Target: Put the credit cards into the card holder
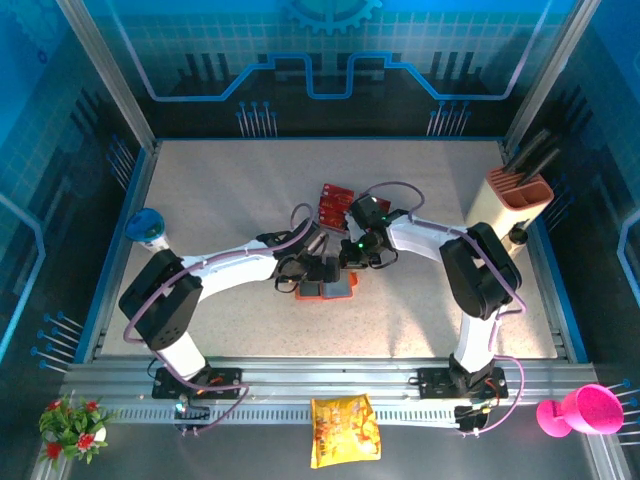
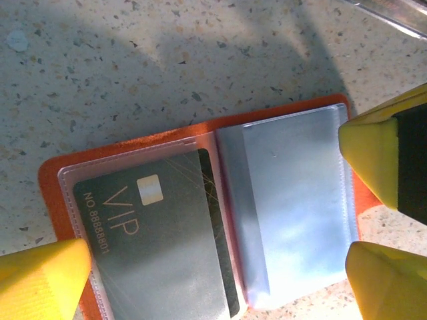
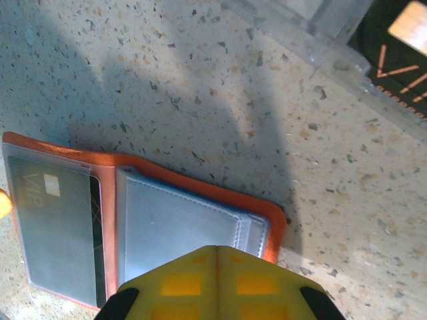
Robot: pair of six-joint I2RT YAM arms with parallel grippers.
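The card holder (image 1: 325,291) lies open on the table, orange outside with clear and grey-blue pockets inside (image 2: 287,200). A dark VIP card (image 2: 153,247) sits in its left clear pocket (image 3: 57,227). My left gripper (image 2: 220,283) hangs open just above it, its yellow fingers (image 2: 40,280) spread to either side of the wallet. My right gripper (image 3: 217,280) is shut with something thin between its jaws, its tip over the grey-blue pocket (image 3: 180,227). Red credit cards (image 1: 337,205) stand in a group just behind the wallet; another dark VIP card (image 3: 400,60) sits in a clear rack.
The clear plastic rack (image 3: 320,40) stands close behind the wallet. At the back right is a tan holder (image 1: 518,190) with dark tools, at the left a blue cup (image 1: 147,226). A yellow snack bag (image 1: 343,430), pink cup (image 1: 585,410) and flowers (image 1: 72,420) lie off the near edge.
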